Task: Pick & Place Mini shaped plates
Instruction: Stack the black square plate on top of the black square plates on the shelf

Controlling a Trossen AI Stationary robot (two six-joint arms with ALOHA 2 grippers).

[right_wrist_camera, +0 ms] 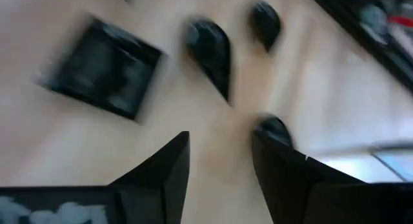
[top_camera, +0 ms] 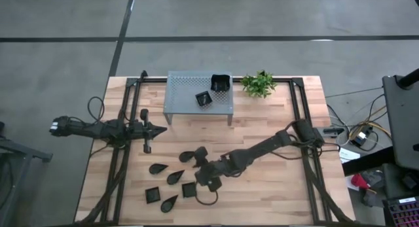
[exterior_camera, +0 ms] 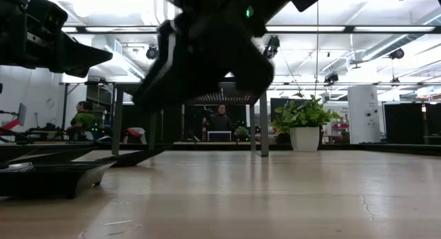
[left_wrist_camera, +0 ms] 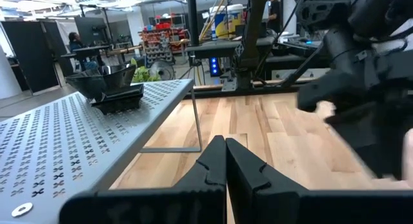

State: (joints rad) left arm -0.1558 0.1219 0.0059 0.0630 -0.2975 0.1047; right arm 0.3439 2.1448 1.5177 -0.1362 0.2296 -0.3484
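Just under my right wrist camera, the right gripper (right_wrist_camera: 219, 166) has its fingers partly open with bare counter (right_wrist_camera: 213, 130) between them, pinching nothing. One finger partly covers a leaf-shaped plate (right_wrist_camera: 274, 129); a second leaf plate (right_wrist_camera: 210, 50) lies just beyond the gap, its tip aimed back toward the fingers and its long axis roughly in line with them. A small square plate (right_wrist_camera: 103, 69) sits off to one side, corners skewed to my approach.

To do this pick well, I'd turn the wrist so the fingers close across a leaf's narrow width, not along its length, then come down straight; the glossy rims look likely to slip.

From above, the right gripper (top_camera: 208, 174) hangs over the cluster of mini shaped plates (top_camera: 171, 181) at the counter's near side. Farther off, two plates (top_camera: 213, 89) rest on the perforated shelf (top_camera: 190, 83) beside the plant (top_camera: 258, 83). The left gripper (top_camera: 157, 129) waits at the left, fingers pressed together
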